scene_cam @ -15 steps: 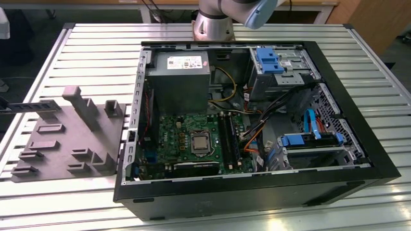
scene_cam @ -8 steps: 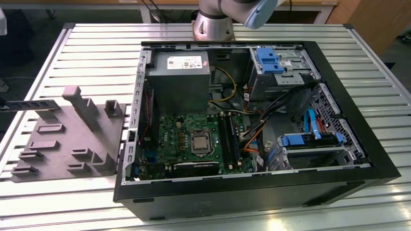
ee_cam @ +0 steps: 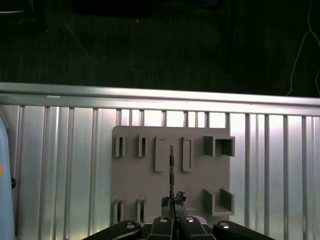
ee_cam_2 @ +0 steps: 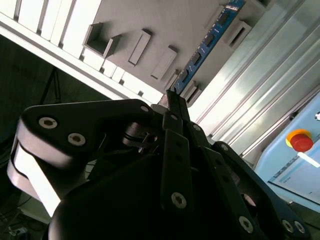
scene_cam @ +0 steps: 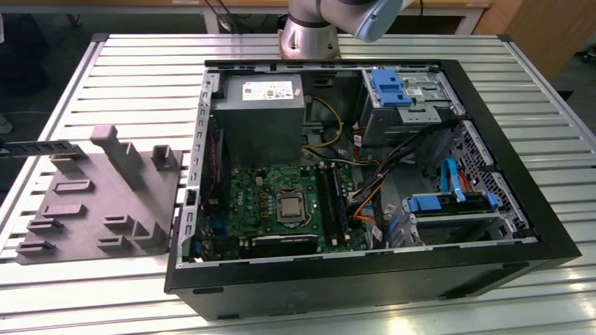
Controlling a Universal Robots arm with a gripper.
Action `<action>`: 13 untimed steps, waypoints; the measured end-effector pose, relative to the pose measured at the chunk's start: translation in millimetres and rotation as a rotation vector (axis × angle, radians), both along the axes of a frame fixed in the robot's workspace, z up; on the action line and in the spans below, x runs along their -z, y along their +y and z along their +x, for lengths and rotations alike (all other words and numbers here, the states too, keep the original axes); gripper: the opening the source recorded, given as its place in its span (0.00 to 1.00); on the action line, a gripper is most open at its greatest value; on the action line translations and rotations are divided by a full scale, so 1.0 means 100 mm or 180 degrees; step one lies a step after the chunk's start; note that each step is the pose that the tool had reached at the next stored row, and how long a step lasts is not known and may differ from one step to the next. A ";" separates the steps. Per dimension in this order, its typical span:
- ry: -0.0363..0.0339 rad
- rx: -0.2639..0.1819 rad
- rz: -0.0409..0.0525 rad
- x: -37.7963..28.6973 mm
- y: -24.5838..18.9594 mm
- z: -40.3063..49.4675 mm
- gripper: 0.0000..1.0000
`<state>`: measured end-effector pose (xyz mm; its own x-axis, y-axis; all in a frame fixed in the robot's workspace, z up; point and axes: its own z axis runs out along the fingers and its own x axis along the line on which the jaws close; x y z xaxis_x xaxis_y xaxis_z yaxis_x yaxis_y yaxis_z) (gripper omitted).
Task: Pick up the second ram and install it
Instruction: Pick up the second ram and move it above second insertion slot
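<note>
Carrying everything, the slatted tabletop [scene_cam: 559, 174] is bearing the open computer case [scene_cam: 373, 279], with the grey slotted fixture [scene_cam: 102, 202] lying at its nine o'clock in the exterior view. Over that fixture the gripper [ee_cam_2: 173, 100] is pinching the second ram [ee_cam_2: 212, 37], most of it overhanging. Likely risk: the stick pivoting, then meeting its socket [scene_cam: 333, 199] askew; cables [scene_cam: 369, 201] are crowding that socket's three o'clock side.

Computer case [scene_cam: 354, 287] beside grey fixture [scene_cam: 93, 209]
</note>
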<state>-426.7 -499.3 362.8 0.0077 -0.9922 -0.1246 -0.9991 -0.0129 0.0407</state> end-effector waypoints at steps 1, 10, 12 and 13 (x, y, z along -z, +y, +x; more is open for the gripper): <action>0.0000 0.0000 0.0001 -0.009 0.000 0.000 0.11; 0.0000 0.0000 0.0010 -0.096 0.000 -0.001 0.11; 0.0000 0.0000 0.0011 -0.115 0.000 -0.001 0.11; 0.0000 0.0000 0.0012 -0.124 0.000 -0.001 0.11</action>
<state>-426.8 -499.3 375.2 0.0077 -0.9917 -0.1284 -0.9991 -0.0130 0.0406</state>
